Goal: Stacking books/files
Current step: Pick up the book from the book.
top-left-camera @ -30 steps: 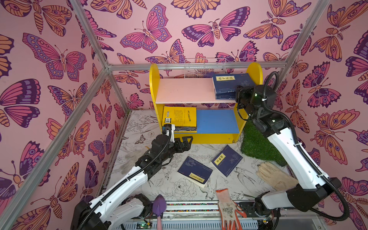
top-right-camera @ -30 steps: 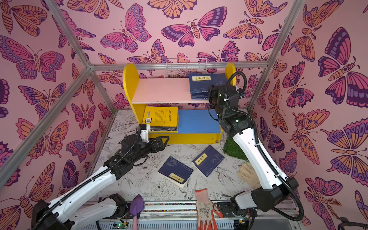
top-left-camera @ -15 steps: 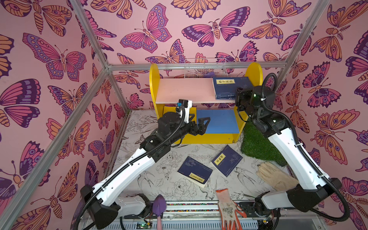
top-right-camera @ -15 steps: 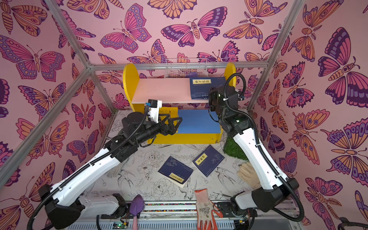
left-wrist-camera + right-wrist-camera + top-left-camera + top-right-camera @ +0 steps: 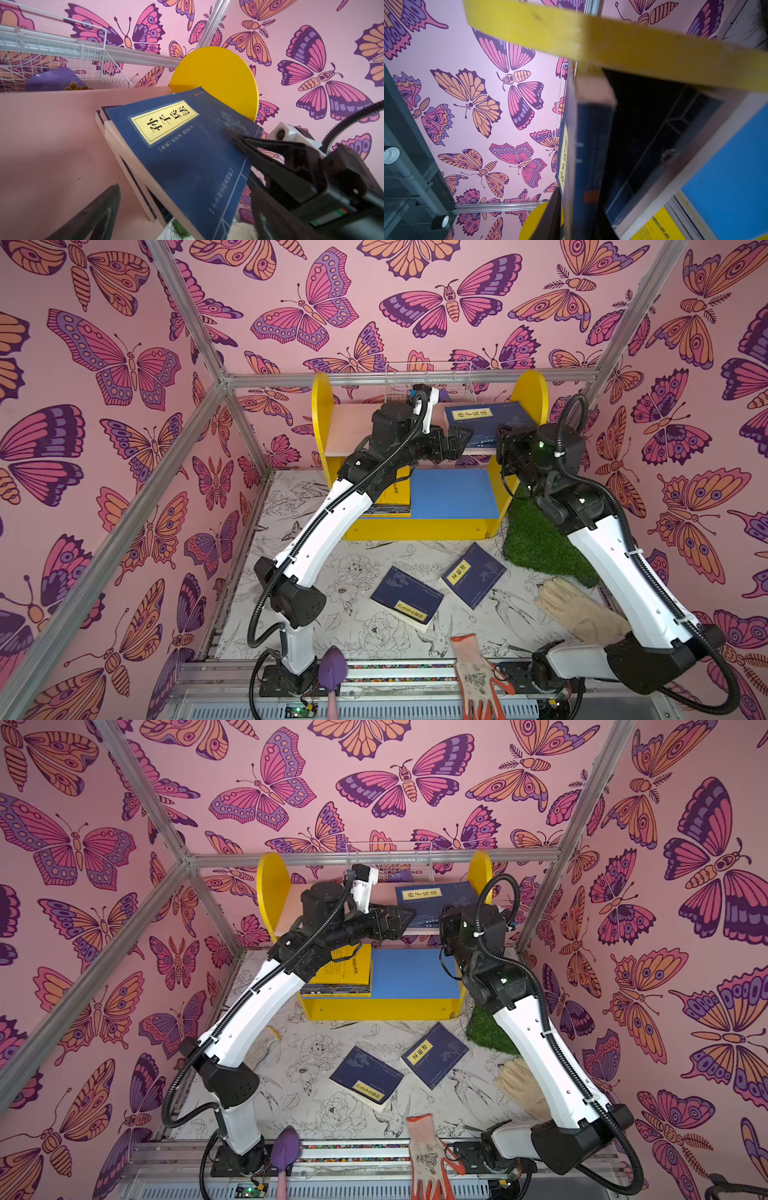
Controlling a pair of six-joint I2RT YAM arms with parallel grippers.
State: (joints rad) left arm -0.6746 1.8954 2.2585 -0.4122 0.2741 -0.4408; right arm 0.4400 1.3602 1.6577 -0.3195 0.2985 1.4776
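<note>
Jaws of the left claw (image 5: 459, 438) stand spread wide and empty, level with the pink upper board (image 5: 353, 433) and just beside the left edge of the navy stack (image 5: 133, 170). The right claw (image 5: 247, 152) pinches the near right corner of the top navy book (image 5: 187, 155), with one finger lying on the cover. I cannot tell whether the books beneath are in the pinch too. That book lies askew on the stack, and its corner overhangs the board's front edge.

The yellow end panel (image 5: 218, 70) stands close at the stack's right, so the open room is the bare pink board to the left. A wire basket (image 5: 62, 52) lines the back edge. Below, the blue lower shelf (image 5: 453, 493) holds a yellow-covered pile (image 5: 347, 969) at its left end, partly hidden by the left arm.

On the mat lie one flat navy book (image 5: 405, 599) and a second navy book (image 5: 473, 574), apart from each other. The beige glove (image 5: 577, 610) and the orange glove (image 5: 478, 676) are nearby.

Half a second ago the left claw was in front of the lower shelf; it has since risen to the upper board. The right arm has barely shifted.
</note>
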